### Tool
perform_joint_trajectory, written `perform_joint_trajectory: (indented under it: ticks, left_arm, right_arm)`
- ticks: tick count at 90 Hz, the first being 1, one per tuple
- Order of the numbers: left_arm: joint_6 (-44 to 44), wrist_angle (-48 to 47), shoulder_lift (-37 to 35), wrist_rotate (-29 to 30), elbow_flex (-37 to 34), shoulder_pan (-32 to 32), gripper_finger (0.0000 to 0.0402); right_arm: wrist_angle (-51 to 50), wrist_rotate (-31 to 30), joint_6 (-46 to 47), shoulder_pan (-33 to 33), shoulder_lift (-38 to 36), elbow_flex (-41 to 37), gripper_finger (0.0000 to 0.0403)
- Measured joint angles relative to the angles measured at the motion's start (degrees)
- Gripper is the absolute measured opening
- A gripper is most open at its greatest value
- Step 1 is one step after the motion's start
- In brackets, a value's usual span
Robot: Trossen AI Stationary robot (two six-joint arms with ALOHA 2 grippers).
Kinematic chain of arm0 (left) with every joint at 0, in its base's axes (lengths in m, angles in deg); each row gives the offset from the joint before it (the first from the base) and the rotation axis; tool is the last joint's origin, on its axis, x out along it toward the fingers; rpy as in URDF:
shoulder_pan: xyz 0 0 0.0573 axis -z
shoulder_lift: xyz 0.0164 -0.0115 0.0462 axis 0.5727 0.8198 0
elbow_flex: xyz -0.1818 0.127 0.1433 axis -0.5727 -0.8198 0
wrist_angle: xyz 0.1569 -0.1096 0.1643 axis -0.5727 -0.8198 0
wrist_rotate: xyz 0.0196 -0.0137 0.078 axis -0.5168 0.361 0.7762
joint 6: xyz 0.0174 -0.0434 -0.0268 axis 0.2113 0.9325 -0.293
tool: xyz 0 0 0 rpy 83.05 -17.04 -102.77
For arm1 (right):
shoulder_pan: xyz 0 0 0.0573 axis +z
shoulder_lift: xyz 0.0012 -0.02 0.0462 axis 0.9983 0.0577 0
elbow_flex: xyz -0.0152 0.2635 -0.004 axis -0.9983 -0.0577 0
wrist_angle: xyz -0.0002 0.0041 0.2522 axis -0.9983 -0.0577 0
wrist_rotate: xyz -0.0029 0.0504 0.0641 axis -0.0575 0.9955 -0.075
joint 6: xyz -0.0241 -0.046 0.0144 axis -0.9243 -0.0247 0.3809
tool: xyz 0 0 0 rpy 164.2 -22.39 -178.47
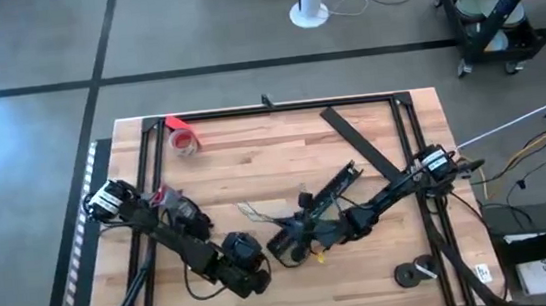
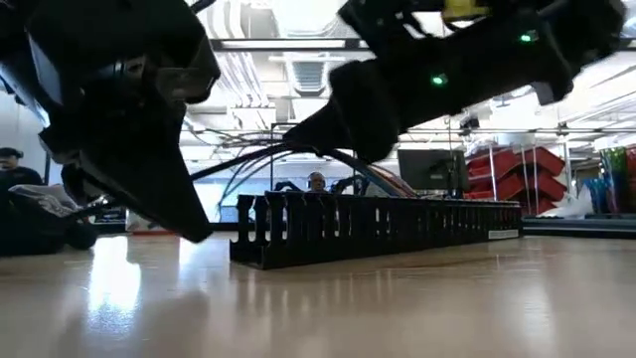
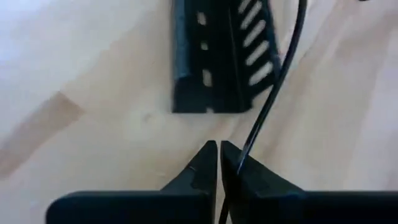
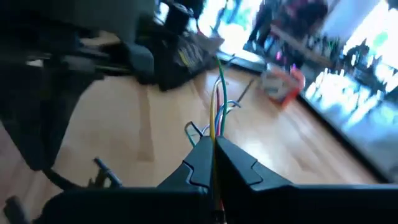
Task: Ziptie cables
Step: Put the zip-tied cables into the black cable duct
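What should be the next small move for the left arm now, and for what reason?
Probably carry the ziptie across to the cables and start passing it around them. The left gripper is shut on the thin dark strip beside the slotted cable duct, and the right gripper is shut on the coloured wires, holding them off the table. No loop around the bundle shows yet.

The left of the frame is filled by a dark, blurred arm (image 2: 119, 109) reaching down toward the pale wooden tabletop (image 2: 318, 308). A second dark arm (image 2: 447, 70) with green lights is seen across the upper right. A slotted black duct (image 2: 378, 227) lies on the tabletop at centre. Thin cables (image 2: 248, 159) are stretched between the arms. A person's head (image 2: 316, 182) is visible behind the duct.
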Motion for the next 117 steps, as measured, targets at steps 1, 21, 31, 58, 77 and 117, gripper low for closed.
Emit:
perform_joint_trajectory:
  ticks: [1, 21, 31, 58, 77, 117]
  left_arm:
    - [0.04, 0.19, 0.17, -0.04, 0.00, 0.00, 0.0007]
    - [1.97, 0.28, 1.49, -0.21, -0.04, -0.13, 0.0001]
    - [4.22, -0.80, 1.49, -0.01, -0.04, -0.13, 0.0001]
    - [5.48, 4.36, 1.52, 1.71, -1.01, -0.18, 0.0007]
    - [0.25, 13.22, 1.52, 3.25, -1.01, -0.03, 0.0029]
    - [0.60, 13.20, 1.52, 10.01, -3.07, -0.09, 0.0102]
  right_arm:
    - [1.01, 0.03, -0.78, 0.20, 0.29, -0.15, 0.0000]
    - [15.33, 0.23, -15.85, 4.38, 7.47, -1.04, 0.0000]
    - [17.57, 0.95, -20.70, 5.98, 9.38, -0.57, 0.0000]
    - [17.27, 1.46, -18.91, 5.45, 9.23, -0.59, 0.0000]
    - [17.32, 0.85, -17.06, 3.68, 9.23, -0.23, 0.0000]
    - [17.26, -3.27, -17.04, 1.80, 9.23, 0.23, 0.0000]
